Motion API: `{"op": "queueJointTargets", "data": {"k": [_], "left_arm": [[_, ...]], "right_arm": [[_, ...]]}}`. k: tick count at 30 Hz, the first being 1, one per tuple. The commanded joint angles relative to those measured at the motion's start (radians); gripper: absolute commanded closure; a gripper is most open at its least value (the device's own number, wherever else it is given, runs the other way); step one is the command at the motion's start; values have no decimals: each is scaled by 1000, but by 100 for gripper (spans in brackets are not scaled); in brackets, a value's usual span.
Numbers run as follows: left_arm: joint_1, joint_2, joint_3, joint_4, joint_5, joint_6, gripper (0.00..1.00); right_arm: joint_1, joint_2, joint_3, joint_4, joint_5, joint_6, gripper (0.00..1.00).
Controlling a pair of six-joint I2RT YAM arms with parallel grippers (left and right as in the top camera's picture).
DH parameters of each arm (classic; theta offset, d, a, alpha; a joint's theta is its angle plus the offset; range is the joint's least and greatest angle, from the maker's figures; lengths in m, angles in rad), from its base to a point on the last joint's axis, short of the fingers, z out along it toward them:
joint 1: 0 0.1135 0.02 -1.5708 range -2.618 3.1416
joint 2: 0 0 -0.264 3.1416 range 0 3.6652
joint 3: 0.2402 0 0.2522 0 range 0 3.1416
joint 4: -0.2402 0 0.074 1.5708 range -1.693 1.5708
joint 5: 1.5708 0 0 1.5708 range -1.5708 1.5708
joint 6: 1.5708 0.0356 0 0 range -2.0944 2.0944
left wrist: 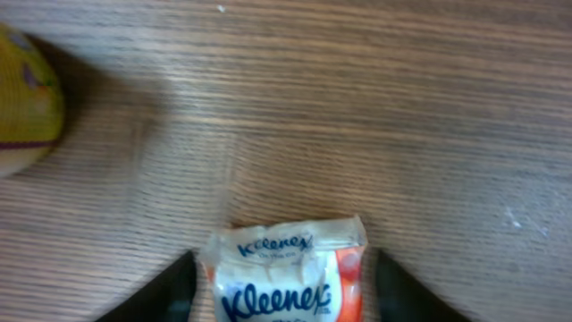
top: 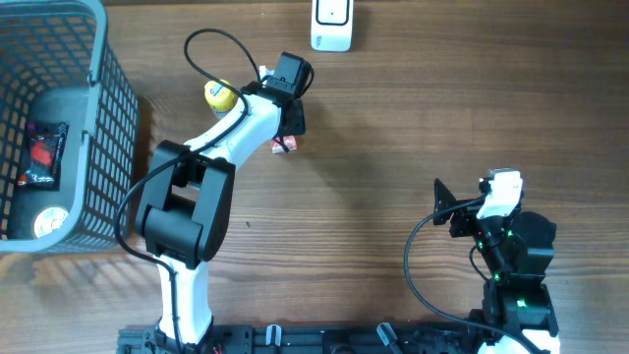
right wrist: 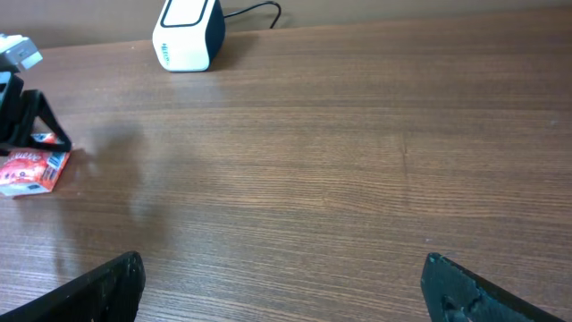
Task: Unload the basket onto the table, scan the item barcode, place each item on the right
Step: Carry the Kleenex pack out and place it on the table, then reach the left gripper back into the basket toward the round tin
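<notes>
The item, a small white and orange Kleenex tissue pack (left wrist: pixel 288 284), lies flat on the wooden table (top: pixel 393 147). My left gripper (left wrist: pixel 284 268) straddles it, open, with a thin strip of wood showing between each black finger and the pack. From overhead the pack (top: pixel 285 145) peeks out under the left gripper (top: pixel 292 123). The white barcode scanner (top: pixel 331 25) stands at the table's far edge, also in the right wrist view (right wrist: pixel 186 34). My right gripper (right wrist: pixel 281 268) hovers wide open over bare wood at the near right (top: pixel 442 206). No barcode shows on the pack.
A yellow rounded object (top: pixel 220 94) sits just left of the left gripper, at the left edge of the left wrist view (left wrist: pixel 22 98). A grey mesh basket (top: pixel 113 108) at the far left holds a dark packet (top: pixel 39 152) and a round can (top: pixel 47 224).
</notes>
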Motion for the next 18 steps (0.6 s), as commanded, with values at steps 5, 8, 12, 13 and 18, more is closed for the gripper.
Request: {"op": "queueJointTargets", "data": {"k": [5,8,12,13,18], "left_arm": [[5,-86,15,33,-61,45,20],[-5,-257,38,30,-48,64,12],[-17,-606,89,110,29,146,8],[-10,-649,91,134,-2,159,7],[208,-937,92,240,-266,229,4]], "right_arm": [[-3,1,20,6,10,-6,1],[-3,1,20,6,10,-6,0],[-3,1,20,7,10,-6,0],[-3,1,20,7,10,-6,0],[-3,1,20,10,10,-5,0]]}}
